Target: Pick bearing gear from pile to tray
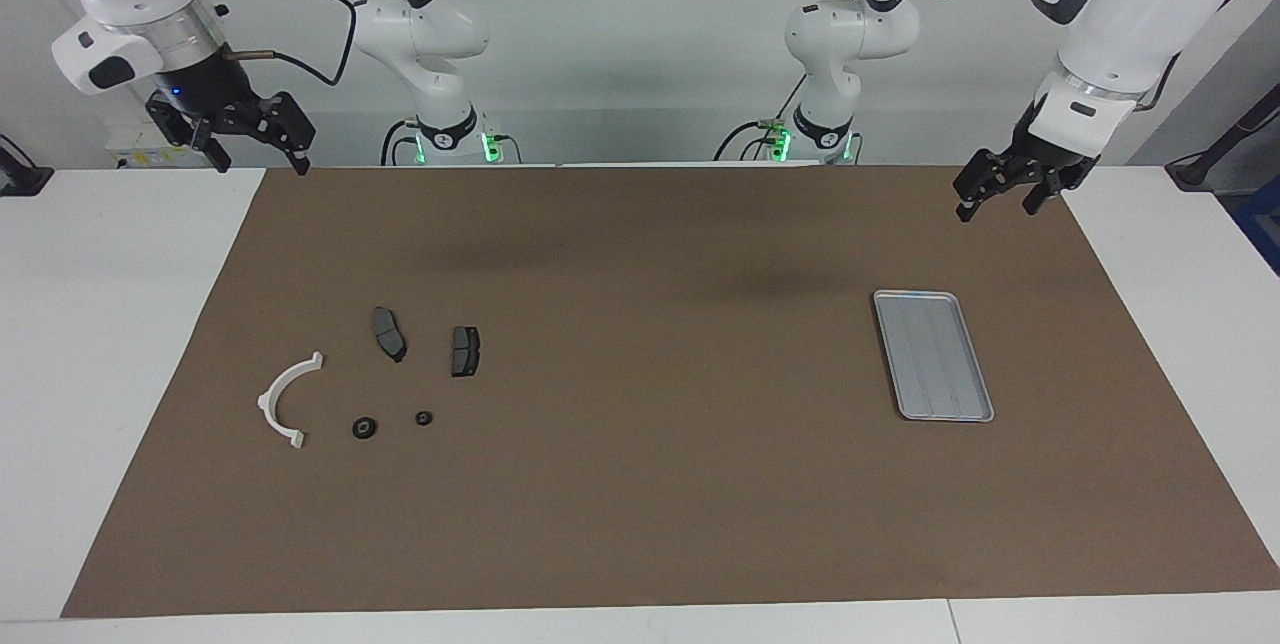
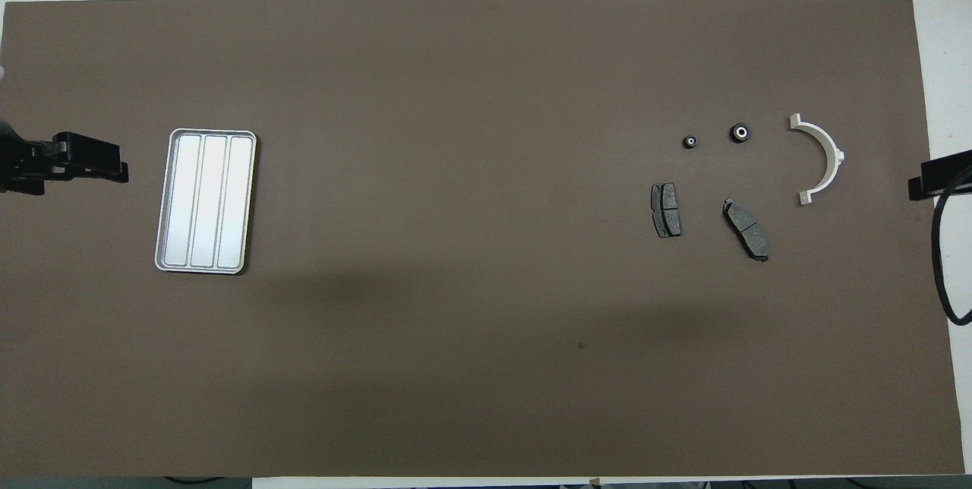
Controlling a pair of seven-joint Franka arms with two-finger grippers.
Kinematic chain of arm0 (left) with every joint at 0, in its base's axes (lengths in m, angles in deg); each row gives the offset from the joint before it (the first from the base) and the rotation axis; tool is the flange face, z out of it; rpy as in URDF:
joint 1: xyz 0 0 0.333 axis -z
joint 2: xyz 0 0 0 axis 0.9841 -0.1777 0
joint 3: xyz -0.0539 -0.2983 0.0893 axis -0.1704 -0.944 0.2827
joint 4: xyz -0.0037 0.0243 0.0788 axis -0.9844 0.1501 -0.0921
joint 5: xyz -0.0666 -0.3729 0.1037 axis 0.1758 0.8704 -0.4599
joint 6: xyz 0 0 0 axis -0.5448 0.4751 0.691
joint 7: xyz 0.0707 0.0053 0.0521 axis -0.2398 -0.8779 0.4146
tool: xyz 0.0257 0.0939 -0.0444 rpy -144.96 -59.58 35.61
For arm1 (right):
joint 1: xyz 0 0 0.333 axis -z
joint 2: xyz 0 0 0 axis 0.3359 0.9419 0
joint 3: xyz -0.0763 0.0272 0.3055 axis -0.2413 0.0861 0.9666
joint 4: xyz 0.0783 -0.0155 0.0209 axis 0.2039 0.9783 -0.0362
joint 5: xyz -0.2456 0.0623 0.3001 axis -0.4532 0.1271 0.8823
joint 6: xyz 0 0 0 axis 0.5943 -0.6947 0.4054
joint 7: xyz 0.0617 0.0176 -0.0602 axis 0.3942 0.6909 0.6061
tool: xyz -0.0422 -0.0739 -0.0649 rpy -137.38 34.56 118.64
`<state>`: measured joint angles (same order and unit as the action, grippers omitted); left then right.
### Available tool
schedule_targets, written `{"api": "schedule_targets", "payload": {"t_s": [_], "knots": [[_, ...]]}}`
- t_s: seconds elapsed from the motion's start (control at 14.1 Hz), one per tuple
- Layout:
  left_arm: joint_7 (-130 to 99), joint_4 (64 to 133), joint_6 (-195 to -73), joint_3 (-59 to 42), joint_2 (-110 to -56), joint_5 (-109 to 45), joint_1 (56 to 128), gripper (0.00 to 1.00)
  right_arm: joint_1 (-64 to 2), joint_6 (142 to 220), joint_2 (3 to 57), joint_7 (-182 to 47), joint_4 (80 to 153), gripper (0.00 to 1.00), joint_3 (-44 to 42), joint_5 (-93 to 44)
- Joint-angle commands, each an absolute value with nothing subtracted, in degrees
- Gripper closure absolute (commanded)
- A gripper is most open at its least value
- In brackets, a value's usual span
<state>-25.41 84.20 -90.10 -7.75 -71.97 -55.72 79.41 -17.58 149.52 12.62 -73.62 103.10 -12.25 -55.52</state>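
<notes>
Nothing had been picked yet: the tray lay bare on the brown mat, and every part of the pile rested flat on it. The right gripper hung in the air over the mat's corner at its own end of the table, fingers apart and holding nothing. Below it and in toward the table's middle lay the pile: the white half-ring bracket nearest the claw, and two brake pads and the two small black round pieces beyond it. The larger of those, with a pale bore at its centre in the overhead view, looked like the bearing gear, though that was a judgement; the smaller one lay just beside it.

The left gripper waited in the air over the mat's edge near the tray, fingers also apart and empty, the tray below it and in toward the table's middle.

So the approach was the step in hand. The next move called for the right gripper to pass in over the bracket, descend squarely on the round piece, and pinch it across its rim without nudging its small neighbour or the bracket.
</notes>
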Motion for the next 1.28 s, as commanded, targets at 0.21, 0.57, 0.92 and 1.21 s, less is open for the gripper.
{"api": "schedule_targets", "payload": {"t_s": [0.21,0.57,0.92,1.21], "knots": [[-26.11,83.91,-89.18,-7.71,-72.0,-54.76,79.24,0.0,-16.9,153.2,24.57,-74.27,93.75,0.0,-12.07,-55.83],[-26.11,83.91,-89.09,-7.71,-72.0,-54.76,79.24,0.0,-15.85,161.02,38.1,-74.1,85.05,0.0,-11.81,-55.74],[-26.11,83.91,-89.09,-7.71,-72.0,-54.76,79.24,0.0,-16.72,170.24,48.4,-74.45,82.48,0.0,-11.46,-55.83],[-26.11,83.91,-89.09,-7.71,-72.0,-54.76,79.24,0.0,-17.51,175.52,54.03,-74.71,82.48,0.0,-10.67,-55.83]]}}
